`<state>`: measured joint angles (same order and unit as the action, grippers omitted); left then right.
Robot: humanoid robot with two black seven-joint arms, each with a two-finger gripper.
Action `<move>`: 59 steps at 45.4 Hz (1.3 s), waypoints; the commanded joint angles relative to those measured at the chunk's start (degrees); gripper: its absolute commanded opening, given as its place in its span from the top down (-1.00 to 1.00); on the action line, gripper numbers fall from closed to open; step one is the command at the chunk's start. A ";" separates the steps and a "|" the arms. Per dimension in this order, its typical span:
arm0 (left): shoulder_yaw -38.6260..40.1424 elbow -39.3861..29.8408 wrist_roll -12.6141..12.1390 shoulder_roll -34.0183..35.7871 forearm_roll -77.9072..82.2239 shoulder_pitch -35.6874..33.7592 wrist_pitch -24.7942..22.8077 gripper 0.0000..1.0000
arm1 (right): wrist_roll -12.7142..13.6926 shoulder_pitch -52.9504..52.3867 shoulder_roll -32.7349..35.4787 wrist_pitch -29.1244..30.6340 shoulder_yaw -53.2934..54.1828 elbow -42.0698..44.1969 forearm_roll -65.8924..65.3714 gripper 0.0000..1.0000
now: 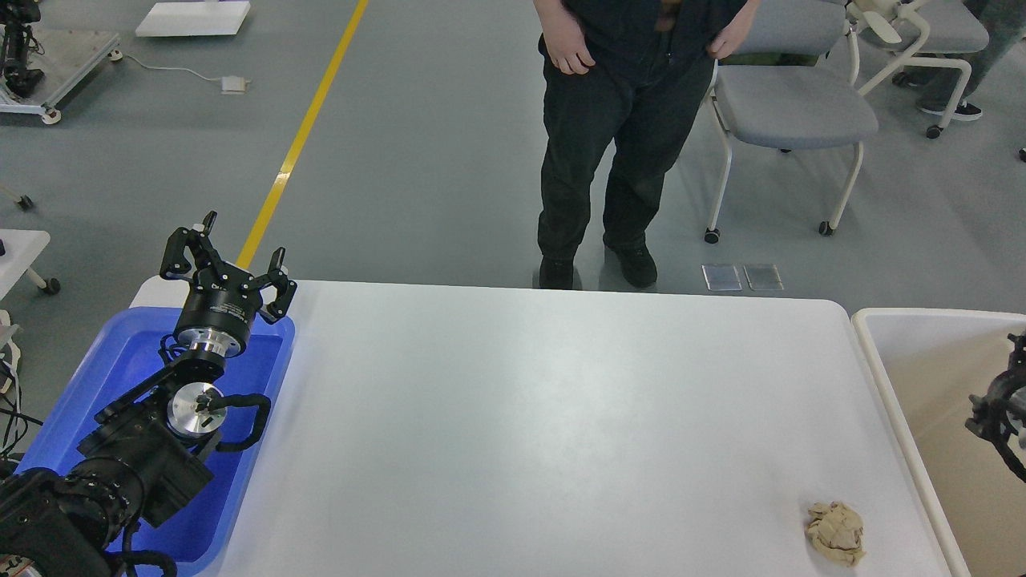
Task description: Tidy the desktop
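Observation:
The white desktop (545,417) fills the middle of the head view. A crumpled beige paper ball (835,532) lies on it near the front right corner. My left gripper (231,255) is open and empty, held above the far end of the blue tray (120,361) at the desktop's left side. My right gripper (1000,407) shows only partly at the right edge, above the white-rimmed bin (890,377), up and to the right of the paper ball. Its fingers cannot be told apart.
A person in black (617,136) stands just beyond the desktop's far edge. A grey chair on wheels (789,112) stands behind to the right. A yellow floor line (304,136) runs past the far left corner.

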<state>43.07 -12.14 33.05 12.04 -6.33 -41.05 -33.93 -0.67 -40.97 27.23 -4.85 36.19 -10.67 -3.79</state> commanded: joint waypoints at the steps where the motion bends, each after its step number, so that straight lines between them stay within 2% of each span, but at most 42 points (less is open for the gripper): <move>1: 0.00 0.02 0.00 0.00 0.00 0.00 0.00 -1.00 | -0.21 -4.46 -3.14 1.50 3.44 -0.14 0.01 -1.00; 10: 0.00 0.02 0.00 0.00 0.00 0.00 0.00 -1.00 | -0.21 -7.89 -6.13 4.05 4.50 -0.22 0.10 -1.00; 17: 0.00 0.02 0.00 0.00 0.00 0.00 0.09 -1.00 | -0.21 -9.65 -7.98 11.08 6.34 -0.22 0.89 -1.00; 24: 0.00 0.02 0.00 0.00 0.00 0.00 0.09 -1.00 | -0.21 -10.44 -9.91 17.23 8.81 -0.22 8.35 -1.00; 38: 0.00 0.02 0.00 0.00 0.00 0.00 0.09 -1.00 | -0.21 -12.20 -15.97 19.61 11.53 -0.31 21.10 -1.00; 59: 0.00 0.02 0.00 0.00 0.00 0.00 0.09 -1.00 | -0.30 -12.38 -19.93 30.07 10.12 -0.31 20.49 -1.00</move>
<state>43.07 -12.13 33.05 12.03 -6.33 -41.04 -33.84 -0.91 -53.17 9.05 19.62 46.65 -10.97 16.12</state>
